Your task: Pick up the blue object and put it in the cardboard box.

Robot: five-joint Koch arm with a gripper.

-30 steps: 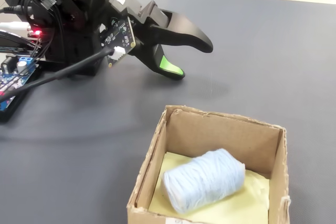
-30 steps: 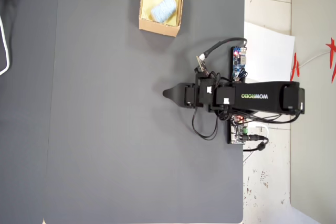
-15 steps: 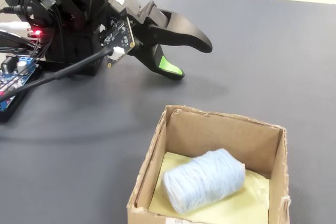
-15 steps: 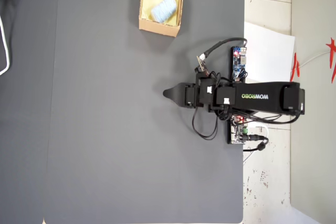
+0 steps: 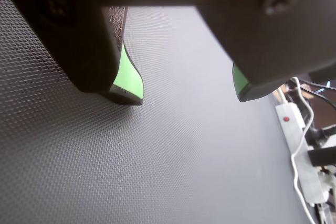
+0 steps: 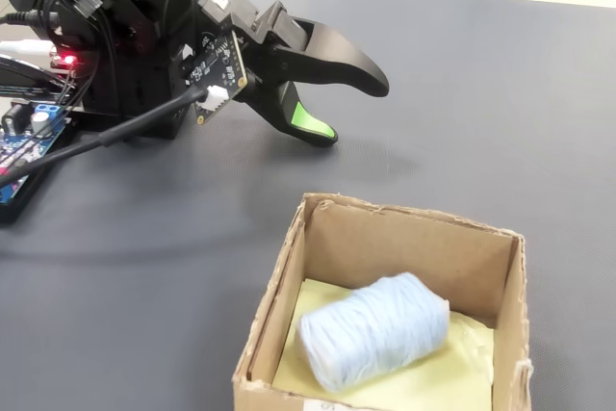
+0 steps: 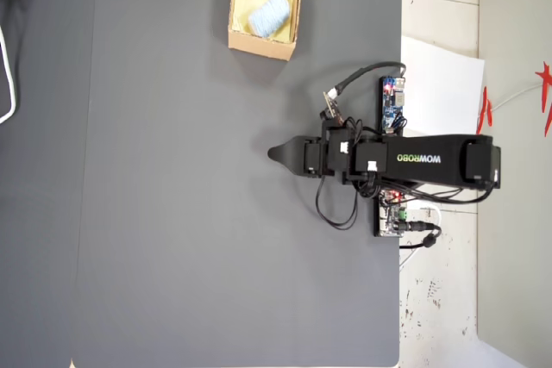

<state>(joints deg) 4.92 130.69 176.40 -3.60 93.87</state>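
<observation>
- Blue object [image 6: 373,331] was the thing of the task, but first the largest thing: the counter [image 7: 172,213], covered by a dark grey textured mat, carried everything and was mostly bare, so the arm had free room on it.
- The arm [image 7: 431,161], a long black body with white letters, lay low over the right part of the counter in the overhead view. I judged it was pulled away from the box because its work there was done.
- The cardboard box [image 6: 279,276] stood near the top edge of the counter in the overhead view, well apart from the arm. Its flaps were upright and its mouth was open upward, which is why a thing could drop in easily.
- The blue object lay on its side on the pale yellowish bottom of the box, near the middle, and nothing touched it from above. It seemed to rest there by its own weight, so I judged the placing was complete.
- The claw [image 6: 351,108] was spread and held nothing: the wrist view showed a clear gap of bare mat between the two black tips with green pads [image 5: 127,74]. It hung just above the mat, probably a rest position.
- A white power strip [image 5: 294,129] with a red switch lay at the mat's edge in the wrist view, outside the working area.
</observation>
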